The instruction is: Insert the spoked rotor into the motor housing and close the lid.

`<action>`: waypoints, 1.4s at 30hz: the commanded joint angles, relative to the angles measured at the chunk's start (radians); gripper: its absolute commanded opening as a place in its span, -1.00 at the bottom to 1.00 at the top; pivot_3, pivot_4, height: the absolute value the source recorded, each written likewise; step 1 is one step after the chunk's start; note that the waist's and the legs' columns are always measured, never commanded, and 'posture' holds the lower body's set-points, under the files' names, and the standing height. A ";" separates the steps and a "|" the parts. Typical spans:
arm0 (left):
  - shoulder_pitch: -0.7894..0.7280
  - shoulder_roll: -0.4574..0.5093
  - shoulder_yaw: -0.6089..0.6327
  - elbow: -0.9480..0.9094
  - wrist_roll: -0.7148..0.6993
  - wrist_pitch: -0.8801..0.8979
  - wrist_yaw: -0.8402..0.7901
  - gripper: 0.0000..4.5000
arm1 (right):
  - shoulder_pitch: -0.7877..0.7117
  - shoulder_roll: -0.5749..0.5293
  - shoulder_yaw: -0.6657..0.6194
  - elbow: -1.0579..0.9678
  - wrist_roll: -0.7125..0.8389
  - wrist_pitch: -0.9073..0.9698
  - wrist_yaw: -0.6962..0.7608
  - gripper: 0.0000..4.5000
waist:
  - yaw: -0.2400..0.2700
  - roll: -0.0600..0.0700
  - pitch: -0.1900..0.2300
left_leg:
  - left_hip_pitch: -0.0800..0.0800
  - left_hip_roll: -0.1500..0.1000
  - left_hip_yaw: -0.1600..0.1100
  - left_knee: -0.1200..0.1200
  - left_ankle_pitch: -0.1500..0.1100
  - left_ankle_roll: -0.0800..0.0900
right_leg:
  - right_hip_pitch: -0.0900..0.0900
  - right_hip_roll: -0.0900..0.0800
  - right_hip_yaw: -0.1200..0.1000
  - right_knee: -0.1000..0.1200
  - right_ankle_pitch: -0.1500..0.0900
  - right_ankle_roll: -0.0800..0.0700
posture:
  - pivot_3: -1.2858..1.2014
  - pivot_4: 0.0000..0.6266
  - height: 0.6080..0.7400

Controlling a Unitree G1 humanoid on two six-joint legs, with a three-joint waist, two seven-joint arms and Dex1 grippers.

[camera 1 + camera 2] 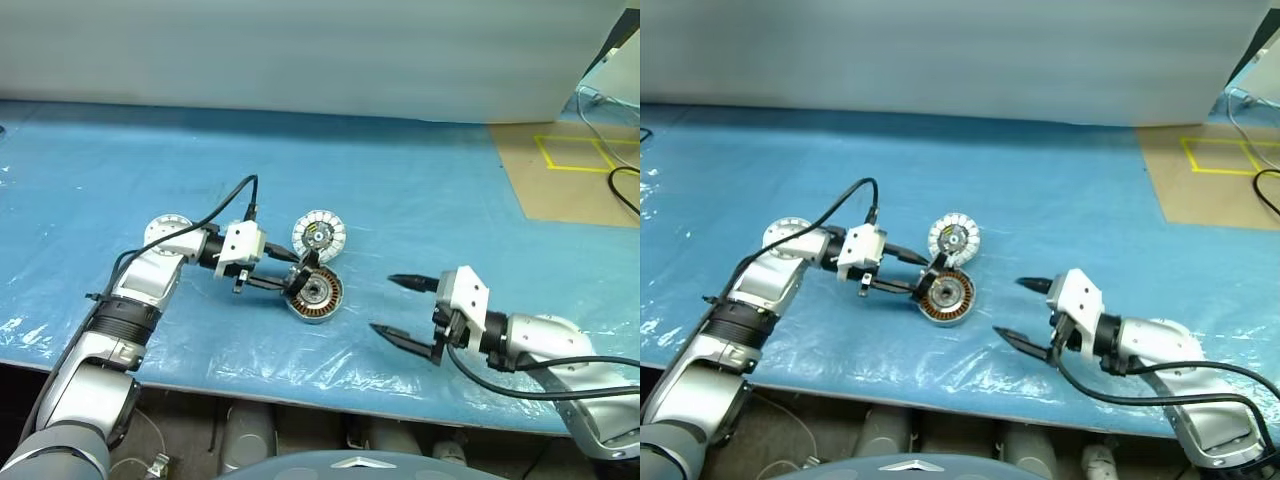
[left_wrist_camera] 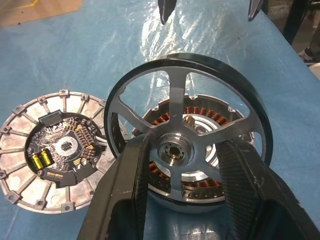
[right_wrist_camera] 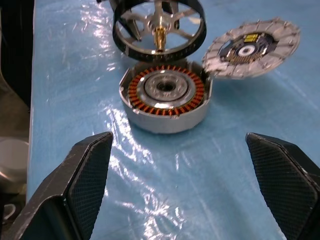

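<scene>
Rotor: we see the spoked rotor [image 2: 186,131] held on edge between the left jaws, black rim tilted up, hub facing the wrist camera, in the middle of the left wrist frame.
Left jaws: the left gripper [image 1: 290,272] is clenched on the rotor; in the left wrist frame its two black fingers [image 2: 125,195] press at either side of the hub, over the spokes.
Rotor against housing: in the right wrist frame the rotor hangs at the top centre, its brass shaft pointing down toward the motor housing [image 3: 165,100], just above and behind it; we cannot tell whether they touch.
Housing: it sits flat on the worktop [image 1: 420,180] at the centre of the head frame, copper windings facing up, just beyond the left jaws' tips.
Lid: the lid [image 1: 319,235] lies just beside the housing, toward the upper right of it in the head frame, circuit side up; in the right wrist frame its rim meets the housing's wall.
Right jaws: the right gripper [image 1: 403,308] stands released and empty, fingers spread wide, lower right of centre in the head frame, near the housing but apart from it, pointing toward it.
</scene>
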 commanded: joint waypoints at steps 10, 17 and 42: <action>0.002 -0.003 0.006 -0.041 0.003 -0.024 0.025 -0.21 | -0.045 -0.025 -0.038 -0.096 0.048 0.089 -0.017 1.00 | 0.000 0.000 0.000 | 0.001 0.000 0.000 0.000 0.000 0.000 | 0.001 0.000 0.000 0.000 0.000 0.000 | 0.03 -0.52 1.00; 0.001 0.031 -0.011 -0.063 0.009 -0.009 -0.013 -0.21 | -0.045 -0.015 -0.014 -0.107 0.035 0.105 -0.037 1.00 | 0.000 0.000 0.000 | 0.001 0.000 0.000 0.000 0.000 0.000 | 0.001 0.000 0.000 0.000 0.000 0.000 | 0.03 -0.52 1.00; -0.032 0.022 -0.067 -0.020 0.109 -0.059 0.007 -0.21 | -0.038 0.005 0.044 -0.137 -0.002 0.131 -0.097 1.00 | 0.000 0.002 -0.001 | 0.003 0.000 0.000 0.000 0.001 -0.001 | 0.002 0.000 0.000 0.001 0.000 0.000 | 0.03 -0.52 1.00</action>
